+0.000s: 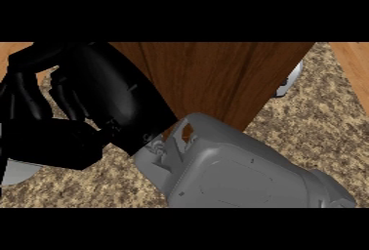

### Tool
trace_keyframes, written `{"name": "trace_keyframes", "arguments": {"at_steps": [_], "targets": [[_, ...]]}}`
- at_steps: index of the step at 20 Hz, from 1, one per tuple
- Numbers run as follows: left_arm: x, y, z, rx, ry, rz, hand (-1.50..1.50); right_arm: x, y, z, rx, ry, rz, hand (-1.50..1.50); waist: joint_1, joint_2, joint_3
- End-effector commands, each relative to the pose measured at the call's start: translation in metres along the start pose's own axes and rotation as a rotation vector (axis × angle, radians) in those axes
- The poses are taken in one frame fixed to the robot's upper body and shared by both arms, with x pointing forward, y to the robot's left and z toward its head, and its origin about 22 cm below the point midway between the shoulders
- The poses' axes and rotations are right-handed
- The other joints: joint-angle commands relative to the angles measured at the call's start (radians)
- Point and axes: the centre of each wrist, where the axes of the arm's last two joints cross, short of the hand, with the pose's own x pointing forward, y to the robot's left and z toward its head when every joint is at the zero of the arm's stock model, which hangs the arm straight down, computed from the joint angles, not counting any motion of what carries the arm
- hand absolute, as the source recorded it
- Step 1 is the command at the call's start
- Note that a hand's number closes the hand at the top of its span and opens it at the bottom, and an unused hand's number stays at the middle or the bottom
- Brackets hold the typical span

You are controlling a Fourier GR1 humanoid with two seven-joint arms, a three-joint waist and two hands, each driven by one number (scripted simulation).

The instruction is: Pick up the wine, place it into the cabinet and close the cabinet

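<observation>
the wine bottle, not visible, is judged heavy, rigid, slippery glass: grasp its mid-body; whether the black right hand (108, 97) holds it cannot be told.

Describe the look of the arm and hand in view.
The forearm is a matte grey moulded shell with a rounded rectangular recessed panel and a slotted bracket at the wrist. The hand is glossy black, smooth and bulky. No cables or markings show.
</observation>
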Motion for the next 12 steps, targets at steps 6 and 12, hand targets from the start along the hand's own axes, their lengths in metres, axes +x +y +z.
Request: {"name": "trace_keyframes", "arguments": {"at_steps": [6,12], "targets": [[0.017,-0.003,0.005,-0.014,0.005,-0.014,-1.50,-0.039,-0.051,-0.046,-0.069,0.069,-0.007,1.50,0.009,0.000,0.001],[0.004,0.001,0.002,-0.013,0.014,-0.013,-1.50,-0.056,-0.079,-0.054,-0.084,0.063,0.029,1.50,0.000,0.001,0.001]]}}
